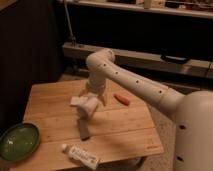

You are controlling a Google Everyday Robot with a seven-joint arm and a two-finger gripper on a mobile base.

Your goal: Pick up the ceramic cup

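The tabletop (125, 125) has its front edge well below the fingers (102, 98) and its right edge well off past them. The arm (130, 80) reaches in from the right. The gripper (93, 102) is over the middle, open and empty above the ceramic cup (90, 108), which lies tilted on the table. A green bowl (19, 141) lies far to the lower left and a printed tube (80, 155) well below. A white block (76, 101) lies just left of the fingers. The smooth, tilted cup might slip when grasped or clip the block. The room straight up looks open.
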